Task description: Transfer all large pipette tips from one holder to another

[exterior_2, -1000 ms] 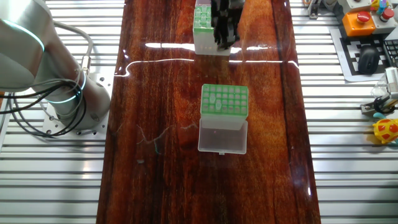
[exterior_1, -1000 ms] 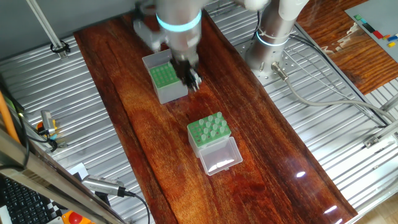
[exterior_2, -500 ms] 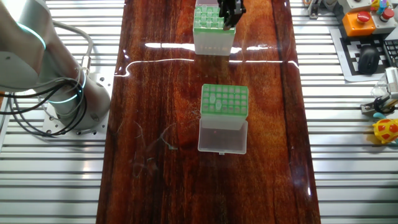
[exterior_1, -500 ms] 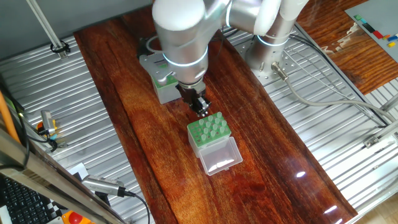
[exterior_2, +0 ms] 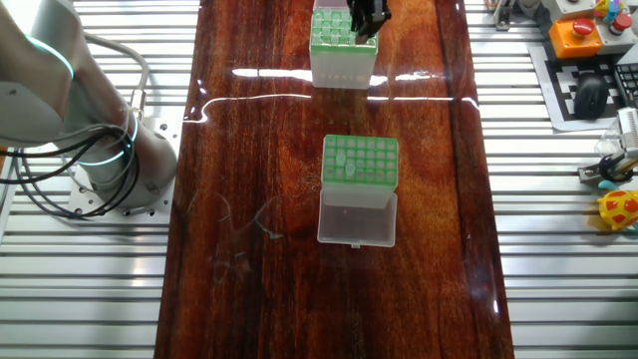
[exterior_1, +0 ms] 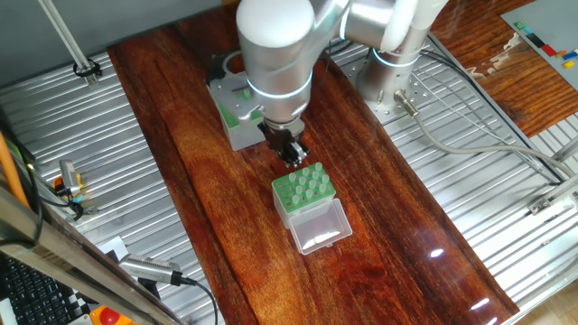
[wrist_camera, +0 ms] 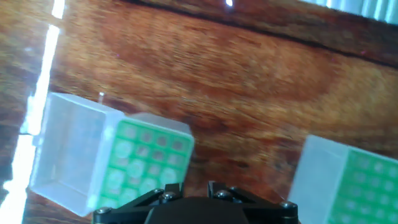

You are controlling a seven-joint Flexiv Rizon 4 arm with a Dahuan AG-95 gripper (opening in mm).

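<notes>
Overhead, the pincer (exterior_1: 291, 153) hangs between both holders; its opening cannot be told.

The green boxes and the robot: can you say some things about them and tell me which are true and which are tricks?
1. Both the grey-sided box and the clear-sided box have green tops with holes. True.
2. The clear lid is shut. False: it is open, lying on the table.
3. The gripper is between the two boxes. True.
4. The table is white plastic. False: it is dark reddish wood.
</notes>
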